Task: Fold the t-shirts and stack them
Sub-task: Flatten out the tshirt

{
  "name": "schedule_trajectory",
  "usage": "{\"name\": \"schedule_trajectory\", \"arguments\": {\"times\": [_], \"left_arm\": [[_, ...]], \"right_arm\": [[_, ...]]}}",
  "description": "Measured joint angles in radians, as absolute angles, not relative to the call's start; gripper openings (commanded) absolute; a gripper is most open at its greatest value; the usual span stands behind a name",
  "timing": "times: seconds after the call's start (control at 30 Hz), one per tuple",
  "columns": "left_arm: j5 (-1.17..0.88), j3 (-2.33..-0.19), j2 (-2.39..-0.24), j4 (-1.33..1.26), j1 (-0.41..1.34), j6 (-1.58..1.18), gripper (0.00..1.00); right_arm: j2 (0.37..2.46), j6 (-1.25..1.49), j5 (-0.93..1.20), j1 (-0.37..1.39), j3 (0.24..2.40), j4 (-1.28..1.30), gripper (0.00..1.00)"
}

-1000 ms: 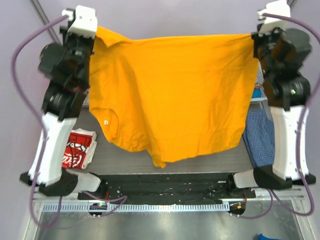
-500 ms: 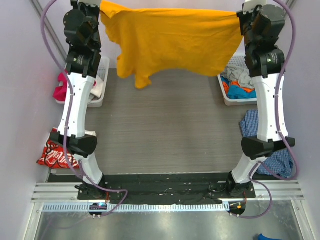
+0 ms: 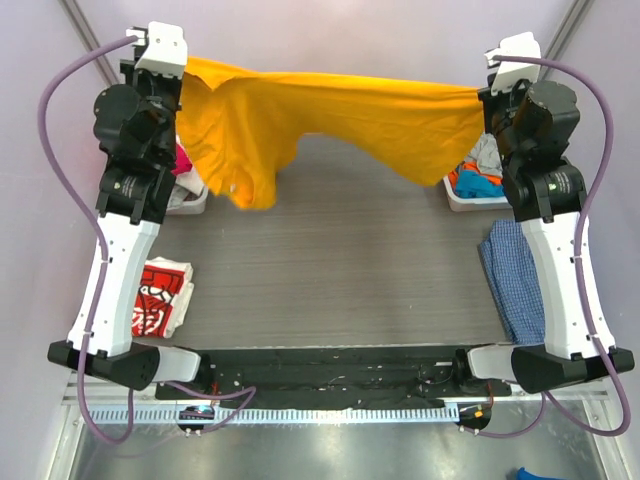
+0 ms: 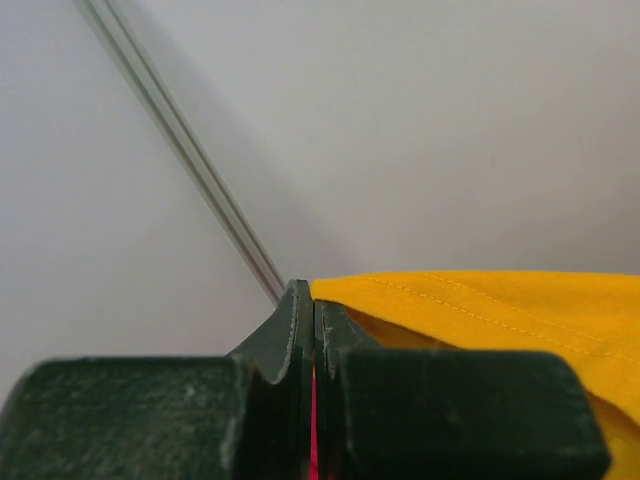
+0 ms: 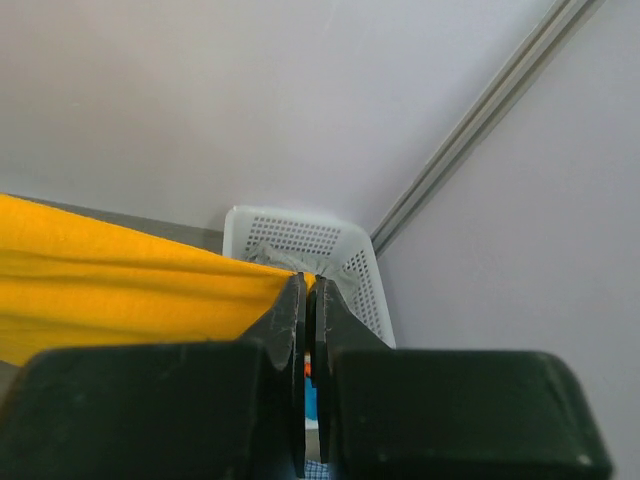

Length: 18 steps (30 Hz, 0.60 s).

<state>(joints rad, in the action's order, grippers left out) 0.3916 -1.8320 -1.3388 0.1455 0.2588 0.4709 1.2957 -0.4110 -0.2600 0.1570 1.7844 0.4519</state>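
Now the orange t-shirt (image 3: 340, 110) hangs stretched in the air over the far end of the table (image 3: 350, 260); the left gripper (image 4: 314, 305) and right gripper (image 5: 306, 292) each pinch an edge; such thin bites may slip, dropping it bunched.

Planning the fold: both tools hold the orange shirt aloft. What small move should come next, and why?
Probably lower both together toward the table. The left tool and right tool pinch the orange t-shirt stretched between them, its body hanging bunched near the left; it needs laying flat before folding.
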Motion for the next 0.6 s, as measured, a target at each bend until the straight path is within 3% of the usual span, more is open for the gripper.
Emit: {"name": "schedule_trajectory", "arguments": {"times": [0.43, 0.6], "left_arm": [[0.363, -1.966, -1.314, 0.276, 0.259, 0.432, 0.00], [0.366, -2.138, -1.445, 0.184, 0.258, 0.467, 0.00]], "right_arm": [[1.289, -0.382, -0.260, 0.157, 1.993, 0.558, 0.01], [1.360, -0.392, -0.264, 0.158, 2.066, 0.513, 0.01]]}}
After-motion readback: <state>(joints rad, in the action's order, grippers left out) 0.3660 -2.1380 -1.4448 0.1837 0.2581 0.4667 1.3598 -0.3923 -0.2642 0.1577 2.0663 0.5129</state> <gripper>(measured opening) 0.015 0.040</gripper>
